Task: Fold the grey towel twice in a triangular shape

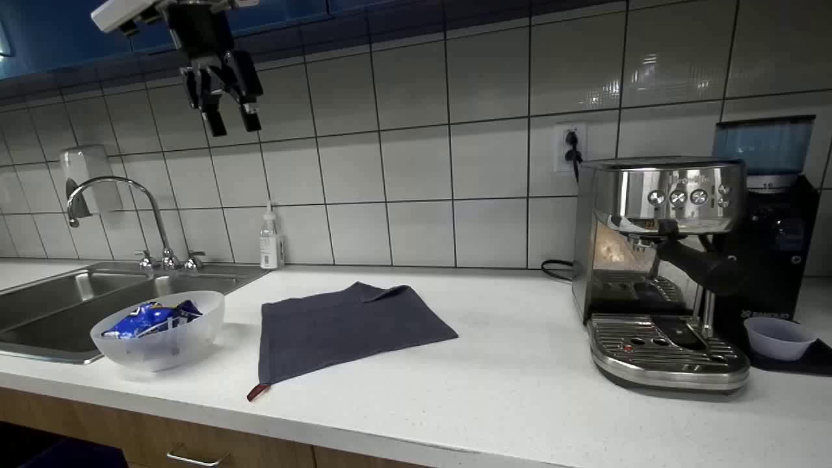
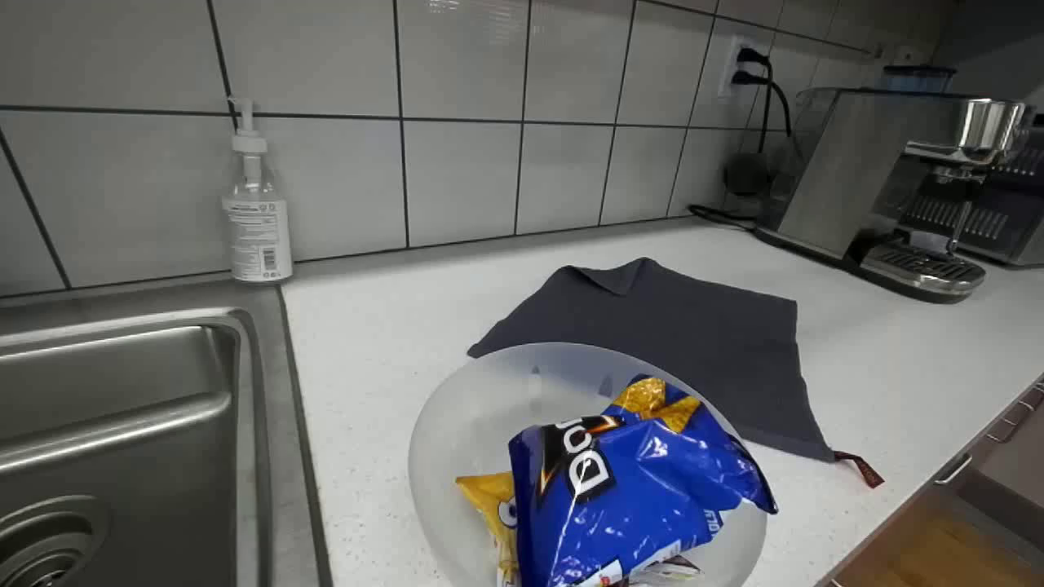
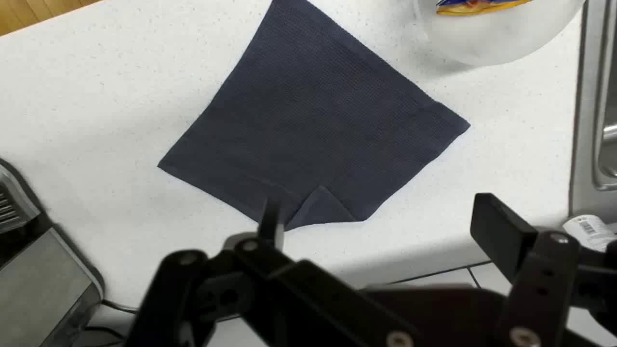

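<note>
You have 0 of the 2 folds done, as far as I can judge. The grey towel [image 3: 313, 120] lies spread out on the counter [image 3: 96, 96], most of it in what looks like 1 layer, and it reads as a square rather than a triangle. Taking the wrist view as your dial, its corners sit at 12 o'clock (the very tip runs out of view), at 3 o'clock and between 8 and 9. At 6 o'clock a small flap [image 3: 323, 207] is turned back onto the towel; that looks to me like a stray tuck, too small to count as a fold. The bowl [image 3: 501, 43] stands near the towel at 2 o'clock, not touching it.

Your gripper [image 1: 234, 122] hangs well above the counter, jaws wide apart and nothing between them. What you have left, I'd say, is the whole job: 1 fold carrying a corner across to its opposite to make a triangle, then a 2nd joining that triangle's 2 sharp ends. You probably want the 6 o'clock flap opened out first.
</note>
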